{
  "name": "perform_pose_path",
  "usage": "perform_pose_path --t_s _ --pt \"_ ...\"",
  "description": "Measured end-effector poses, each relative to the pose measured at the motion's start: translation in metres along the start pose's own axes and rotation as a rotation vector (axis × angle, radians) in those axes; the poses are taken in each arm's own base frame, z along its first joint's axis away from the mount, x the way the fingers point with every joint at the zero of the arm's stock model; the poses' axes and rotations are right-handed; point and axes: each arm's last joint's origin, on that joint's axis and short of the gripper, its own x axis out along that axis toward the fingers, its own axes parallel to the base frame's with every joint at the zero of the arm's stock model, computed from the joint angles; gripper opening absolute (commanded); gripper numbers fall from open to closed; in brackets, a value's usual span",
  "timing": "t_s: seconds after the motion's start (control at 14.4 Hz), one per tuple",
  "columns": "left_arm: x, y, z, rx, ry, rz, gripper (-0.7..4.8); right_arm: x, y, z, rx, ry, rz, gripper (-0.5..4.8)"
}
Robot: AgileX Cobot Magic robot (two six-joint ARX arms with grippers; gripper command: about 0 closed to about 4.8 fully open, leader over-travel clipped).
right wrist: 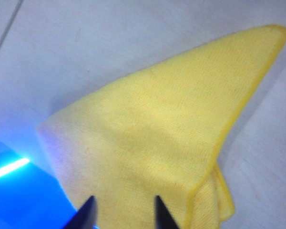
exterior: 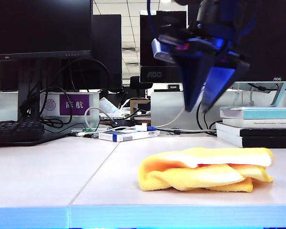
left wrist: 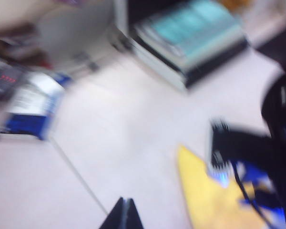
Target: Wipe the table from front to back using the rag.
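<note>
Yellow-orange folded microfibre rag [exterior: 205, 174]: near light-blue front edge of pale whitish-grey laminate table [exterior: 47, 167], right of seam, long axis running left-right along that edge. Right gripper [exterior: 201, 105]: above rag, apart from it, dark fingers parted, empty. Left gripper [left wrist: 124, 214]: over bare table beside rag, tips together, holding nothing. Behind: white-and-blue box [exterior: 126, 135], stacked books [exterior: 257, 126].

I read "AOC" on the bezel of the far monitor [exterior: 162, 74] behind my arm, and the same mark, smaller, on the monitor at the far right [exterior: 277, 78]. A purple label [exterior: 74, 104] at the far left carried two white Chinese characters, "陈航".
</note>
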Motion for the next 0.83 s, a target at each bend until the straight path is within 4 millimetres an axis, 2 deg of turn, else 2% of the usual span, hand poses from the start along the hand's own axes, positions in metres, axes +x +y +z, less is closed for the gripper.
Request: perform_pose_path --t_s 0.07,0.28,0.42,0.62,0.69,0.83 --pt "0.012 0.000 -0.013 0.033 0.058 -0.066 -0.05 -0.014 -0.001 -0.004 0.000 -0.046 -0.033 -0.01" --pt "0.010 0.000 -0.010 0.044 0.033 -0.054 -0.05 -0.033 -0.004 -0.008 0.003 -0.127 -0.158 -0.01" --pt "0.002 -0.002 -0.008 0.051 0.009 -0.049 -0.05 -0.054 -0.005 -0.014 0.013 -0.224 -0.222 -0.01" --pt "-0.016 -0.005 -0.004 0.061 -0.040 -0.007 -0.05 -0.098 -0.005 -0.028 0.033 -0.475 -0.226 -0.01" --pt "-0.028 -0.007 -0.002 0.057 -0.067 0.033 -0.05 -0.111 -0.005 -0.036 0.034 -0.579 -0.220 -0.01" --pt "-0.049 -0.009 0.000 0.048 -0.113 0.117 -0.05 -0.120 -0.006 -0.054 0.020 -0.722 -0.222 -0.01"
